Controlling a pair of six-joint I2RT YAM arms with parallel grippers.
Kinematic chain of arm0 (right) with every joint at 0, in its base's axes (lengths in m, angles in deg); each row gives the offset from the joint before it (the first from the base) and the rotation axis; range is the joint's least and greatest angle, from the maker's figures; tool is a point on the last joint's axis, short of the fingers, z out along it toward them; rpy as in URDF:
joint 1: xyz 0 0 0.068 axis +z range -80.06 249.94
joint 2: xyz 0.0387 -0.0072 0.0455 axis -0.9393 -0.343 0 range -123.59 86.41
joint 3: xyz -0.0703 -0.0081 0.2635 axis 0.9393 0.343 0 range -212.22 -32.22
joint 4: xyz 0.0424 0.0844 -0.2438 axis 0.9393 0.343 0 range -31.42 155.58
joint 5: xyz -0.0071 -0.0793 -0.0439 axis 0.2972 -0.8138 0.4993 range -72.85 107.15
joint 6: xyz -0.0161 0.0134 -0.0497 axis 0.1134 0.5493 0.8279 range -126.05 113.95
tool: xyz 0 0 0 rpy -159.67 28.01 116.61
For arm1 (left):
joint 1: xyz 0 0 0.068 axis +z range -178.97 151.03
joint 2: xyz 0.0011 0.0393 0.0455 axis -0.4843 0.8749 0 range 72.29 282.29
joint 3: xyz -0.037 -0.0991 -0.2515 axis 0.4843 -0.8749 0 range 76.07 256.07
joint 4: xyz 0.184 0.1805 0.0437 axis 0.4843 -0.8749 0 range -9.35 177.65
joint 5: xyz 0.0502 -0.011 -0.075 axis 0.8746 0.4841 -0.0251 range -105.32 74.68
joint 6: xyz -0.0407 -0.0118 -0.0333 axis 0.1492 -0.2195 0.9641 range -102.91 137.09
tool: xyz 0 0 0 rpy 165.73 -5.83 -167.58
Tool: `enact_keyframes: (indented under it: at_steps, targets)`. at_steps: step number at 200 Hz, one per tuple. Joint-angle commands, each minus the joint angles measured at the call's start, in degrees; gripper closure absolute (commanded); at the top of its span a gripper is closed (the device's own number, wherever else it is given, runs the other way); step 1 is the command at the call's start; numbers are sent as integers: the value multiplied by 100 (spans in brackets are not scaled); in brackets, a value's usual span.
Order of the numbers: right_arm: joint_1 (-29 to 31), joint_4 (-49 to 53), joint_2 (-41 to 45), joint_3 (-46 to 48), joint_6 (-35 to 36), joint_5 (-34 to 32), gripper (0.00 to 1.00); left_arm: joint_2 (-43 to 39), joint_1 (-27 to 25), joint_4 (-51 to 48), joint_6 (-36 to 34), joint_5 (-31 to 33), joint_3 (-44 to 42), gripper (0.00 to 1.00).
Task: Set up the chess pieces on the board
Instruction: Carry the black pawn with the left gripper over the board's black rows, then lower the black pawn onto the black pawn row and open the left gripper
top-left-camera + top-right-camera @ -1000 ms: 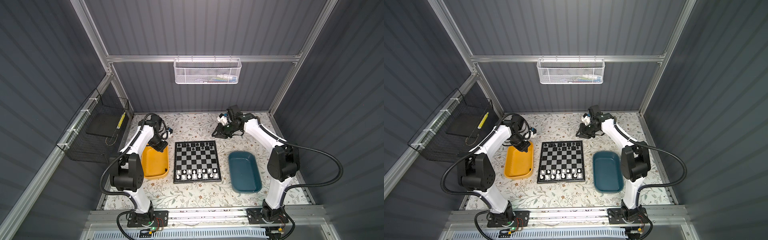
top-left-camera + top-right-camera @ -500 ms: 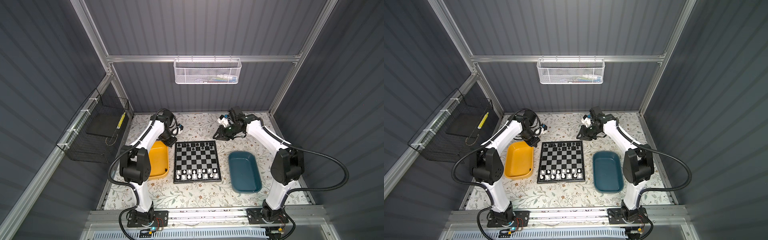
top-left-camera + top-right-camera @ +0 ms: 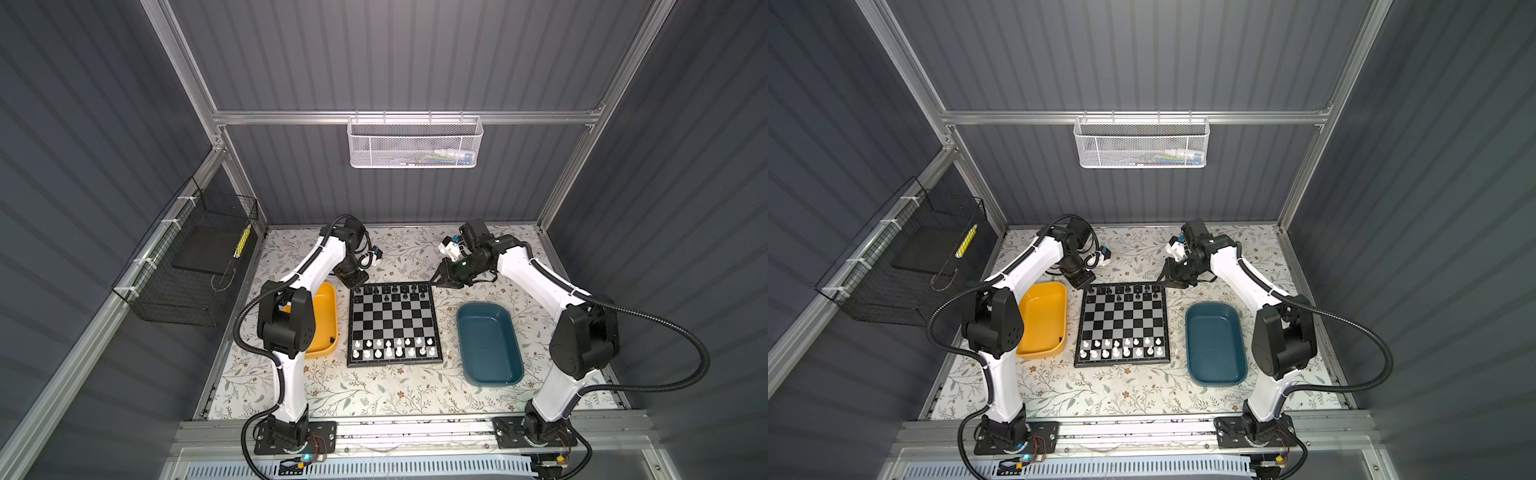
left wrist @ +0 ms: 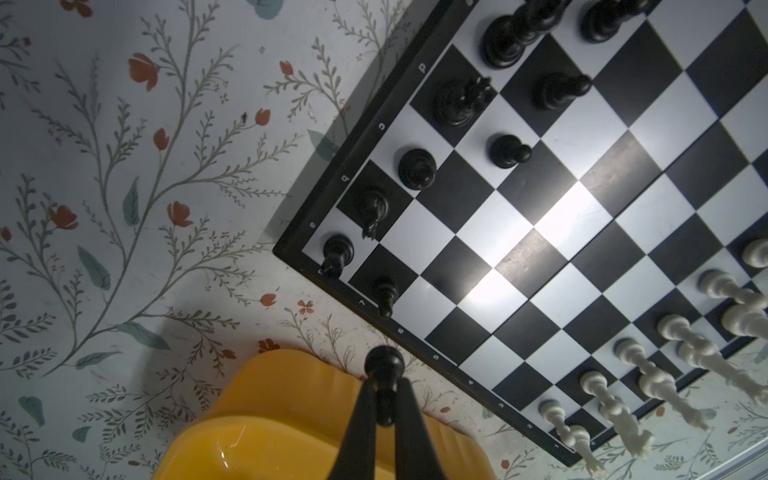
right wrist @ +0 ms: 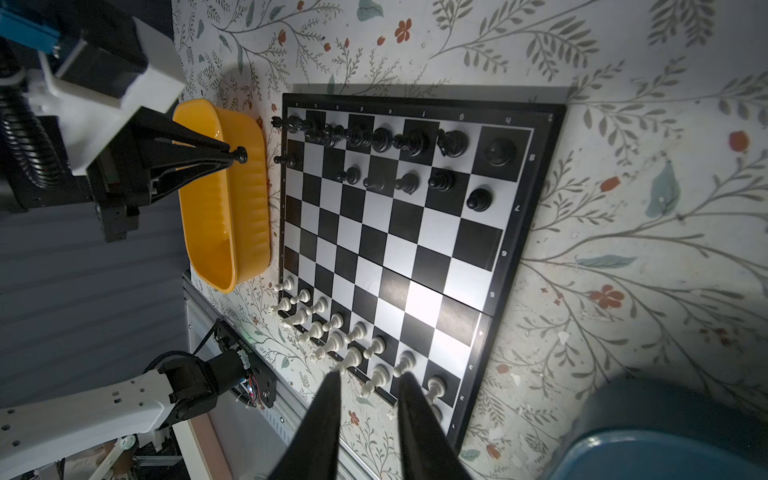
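The board (image 3: 392, 320) lies mid-table in both top views. Black chess pieces (image 3: 390, 291) fill much of its two far rows and white chess pieces (image 3: 392, 347) its two near rows. My left gripper (image 4: 384, 380) is shut on a black pawn (image 4: 384, 361), holding it just off the board's far-left corner, above the end of the yellow tray (image 4: 270, 415); the right wrist view shows the same held pawn (image 5: 240, 154). My right gripper (image 5: 369, 376) is open with nothing between its fingers, hovering at the board's far-right corner (image 3: 434, 280).
The yellow tray (image 3: 322, 320) sits left of the board and a teal tray (image 3: 488, 343) right of it. A black wire basket (image 3: 187, 270) hangs on the left wall and a white mesh basket (image 3: 415, 143) on the back wall. The tabletop has a floral cover.
My left gripper has swung from over the yellow tray towards the board's far-left corner, carrying the black pawn. The right gripper has shifted slightly nearer the board's far-right corner.
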Motion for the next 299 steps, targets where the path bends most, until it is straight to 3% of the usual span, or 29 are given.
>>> enact_keyframes:
  at_steps: [1,299]
  targets:
    - [-8,56,203,112,66,-76,73,126,-119,-68,-60,-153,137,91]
    - [-34,-40,438,471,54,-201,72,743,-357,393,186,-26,-73,89]
